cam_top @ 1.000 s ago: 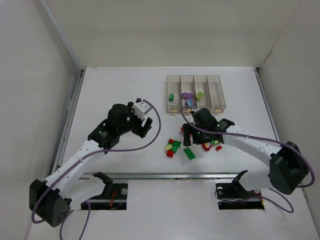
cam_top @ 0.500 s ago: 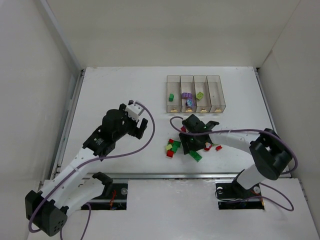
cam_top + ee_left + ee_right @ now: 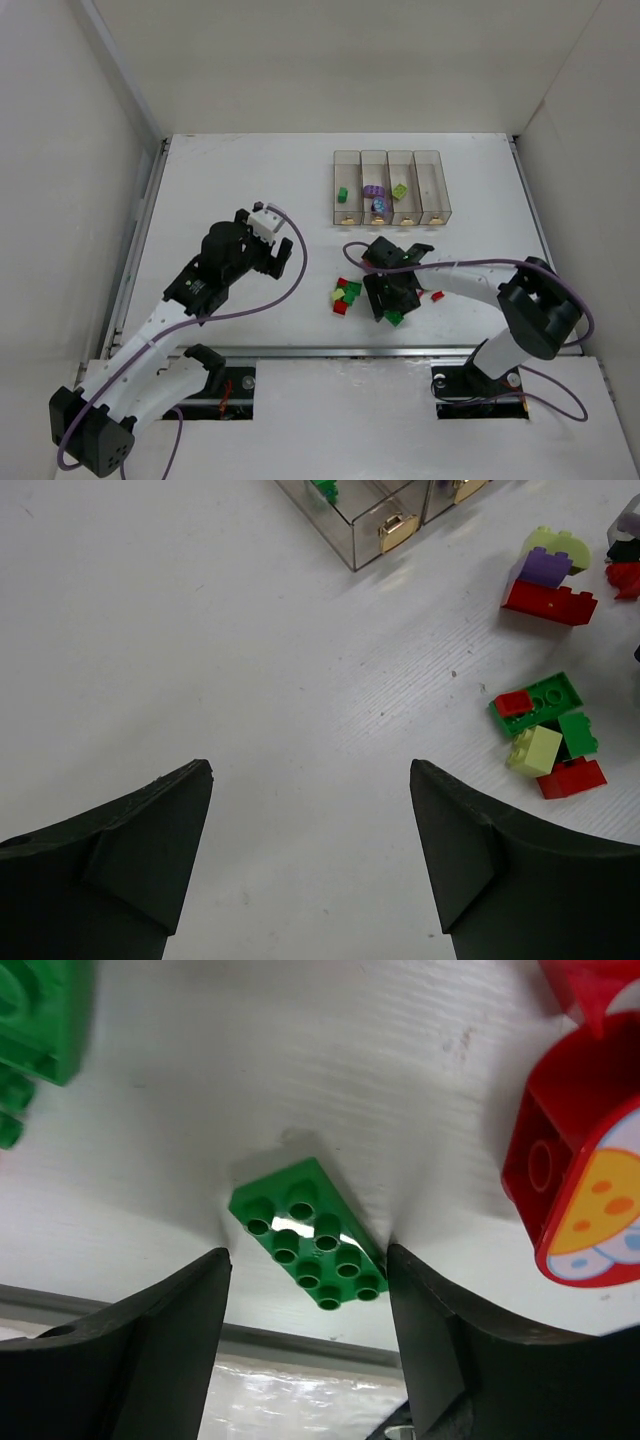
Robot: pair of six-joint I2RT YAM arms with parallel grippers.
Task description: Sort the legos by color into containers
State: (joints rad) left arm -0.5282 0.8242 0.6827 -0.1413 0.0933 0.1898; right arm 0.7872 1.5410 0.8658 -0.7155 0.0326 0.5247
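We see a white surface carrying four clear containers in a row at its far side; three hold a green, a purple and a yellow-green piece. Our left hand hangs spread above the surface, holding nothing. Our right hand is low, fingers spread either side of a flat green brick lying studs-up near the front edge. Loose legos cluster beside it.

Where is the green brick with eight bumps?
The green brick lies flat on the table between the open fingers of the right gripper, a red printed piece to its right in the right wrist view. From above, it sits near the table's front edge.
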